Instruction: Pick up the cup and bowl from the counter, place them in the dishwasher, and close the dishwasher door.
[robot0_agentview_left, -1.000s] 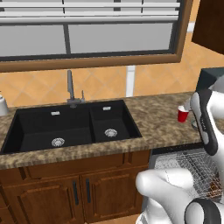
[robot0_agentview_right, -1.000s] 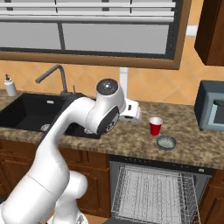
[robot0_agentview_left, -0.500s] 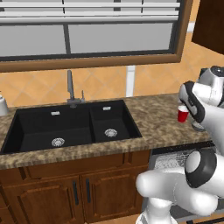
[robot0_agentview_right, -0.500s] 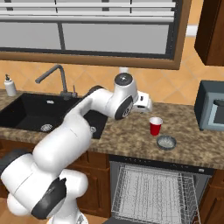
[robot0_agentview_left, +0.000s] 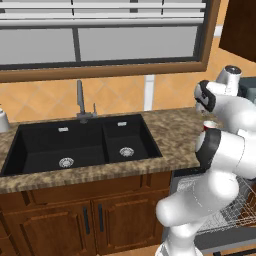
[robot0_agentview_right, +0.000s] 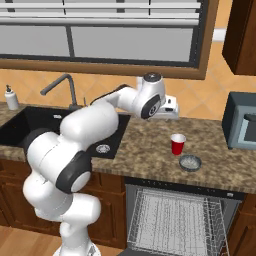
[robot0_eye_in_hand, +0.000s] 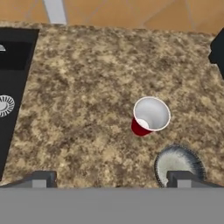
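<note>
Empty, fingers spread wide, the end effector (robot0_eye_in_hand: 111, 178) hovers above the red cup (robot0_eye_in_hand: 148, 117) beside the bowl (robot0_eye_in_hand: 179, 164), likely needing to descend and grasp.

Nothing to read anywhere in this kitchen

Scanning now: the red cup (robot0_agentview_right: 177, 144) standing on the speckled counter (robot0_agentview_right: 145, 155) has plain sides and a blank white inside, with no logo or print; the grey bowl (robot0_agentview_right: 190, 162) just beside it carries no mark. The appliance (robot0_agentview_right: 241, 121) at the counter's right end shows a pale front panel, but any figures on it are too small to make out. The soap bottle (robot0_agentview_right: 11, 97) near the back left corner is blurred and bears no legible label. The open dishwasher (robot0_agentview_right: 175, 220) below the front edge shows a small pale badge and tiny marks, too small to read.
</note>
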